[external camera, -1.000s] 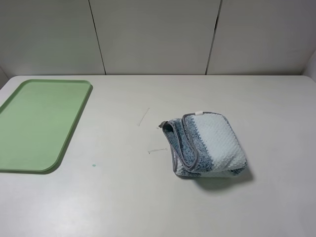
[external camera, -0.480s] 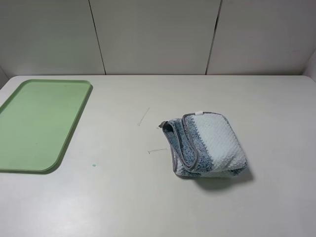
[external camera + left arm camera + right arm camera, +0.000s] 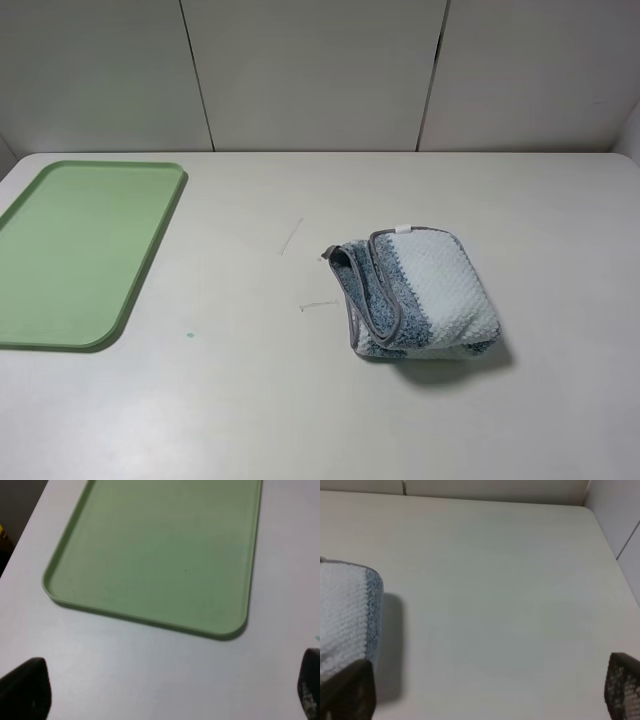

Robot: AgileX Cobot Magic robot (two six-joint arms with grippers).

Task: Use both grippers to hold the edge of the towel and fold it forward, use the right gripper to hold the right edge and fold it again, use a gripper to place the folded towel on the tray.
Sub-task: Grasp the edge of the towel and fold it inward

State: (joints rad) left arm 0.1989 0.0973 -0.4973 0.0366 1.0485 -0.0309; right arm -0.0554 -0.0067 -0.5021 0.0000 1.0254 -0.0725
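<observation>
towel (image 3: 425, 292): lies on table (image 3: 250, 400), right of centre in high view. Not flat, bunched/folded over into a rough lump. White textured face up, mottled blue-grey stripe along its left + near sides. Dark shadow under near-right side.
towel edge (image 3: 352, 322): thin grey trim curls in loops on the lump's left side, partly doubled over itself.
tag (image 3: 404, 229): sm white bit sticking out at towel's far edge.
tray (image 3: 80, 250): light green, rounded corners, low rim. Flat on table at far left of high view, well apart from towel.
L gripper (image 3: 167, 692): not seen in high view. Wrist cam shows 2 dark fingertips (image 3: 25, 692) at opposite corners of the frame, i.e. spread wide, holding nothing. Over bare table, near the tray's short rim + rounded corner, not touching tray.
R gripper (image 3: 482, 692): not seen in high view either. Wrist cam: 2 dark fingertips (image 3: 622, 687) far apart, jaws wide, holding nothing. Towel's white corner w/ blue-grey border sits at one side of that view, next to one fingertip, not btwn the fingers. Contact w/ towel: none.
marks (image 3: 291, 236): couple of thin scratch lines on table left of towel, plus a tiny greenish speck nearer the tray.
wall panels (image 3: 310, 70): pale, dark vertical seams, behind table's far edge.
</observation>
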